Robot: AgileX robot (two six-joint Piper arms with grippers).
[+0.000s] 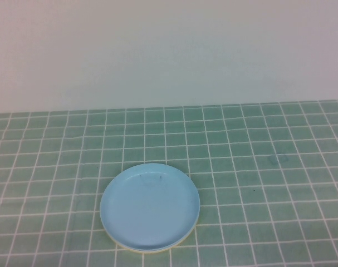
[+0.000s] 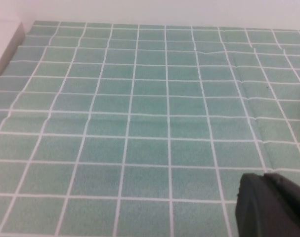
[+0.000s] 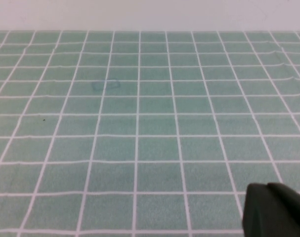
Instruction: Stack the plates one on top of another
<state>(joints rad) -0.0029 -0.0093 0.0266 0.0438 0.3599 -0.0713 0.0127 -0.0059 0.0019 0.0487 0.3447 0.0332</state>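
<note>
While the blue plate (image 1: 149, 206) lies flat on top, a thin yellow rim (image 1: 136, 250) peeks out under its near edge, so the plates sit as one stack on the green gridded cloth (image 1: 258, 167); any third plate beneath cannot be made out. The stack rests near the cloth's front edge, a little to the robot's left of centre, and nothing touches it.

Neither arm shows in the high view, and neither wrist view shows the stack, so both grippers are well apart from it. Each wrist view looks out over bare cloth, with only a dark piece of its own gripper in the corner: the left gripper (image 2: 273, 205) above the cloth with the white wall (image 2: 140, 9) beyond it, the right gripper (image 3: 276, 210) likewise over bare squares. Both have their fingers pressed together, holding nothing.

Around the stack the cloth lies bare on every side, running back to the white wall and out to both sides. A faint smudge (image 1: 278, 160) marks the cloth to the stack's right.
</note>
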